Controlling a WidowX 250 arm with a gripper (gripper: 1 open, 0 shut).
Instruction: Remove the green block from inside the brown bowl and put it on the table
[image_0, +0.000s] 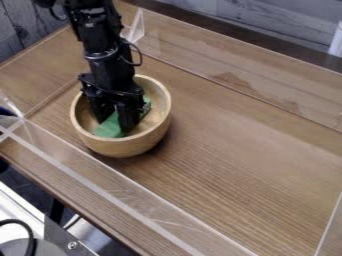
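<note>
Green block (107, 127): found inside the brown bowl (150, 138), lying on the bowl's floor, with part of it hidden behind the black fingers; one end shows at the left-front of the fingers and a second green patch shows at their right.

Brown bowl: set on the table (241, 140) toward its left side, near the clear acrylic wall (80, 175) at the front edge (the open wood to the right is judged to be where the block can be set down).

Arm posture: the arm is brought in from above and the tool is pointed straight down into the bowl, which is judged to be the only way past the thick rim.

Gripper (118, 118): lowered into the bowl, its fingers drawn nearly together around the green block, so the block is judged to be pinched between them.

Contact: the fingers are seen against the block; whether the fingertips also touch the bowl's floor cannot be told.

Step in hand: the grasp is judged made, the lift not yet begun (the block is not raised above the rim).
</note>
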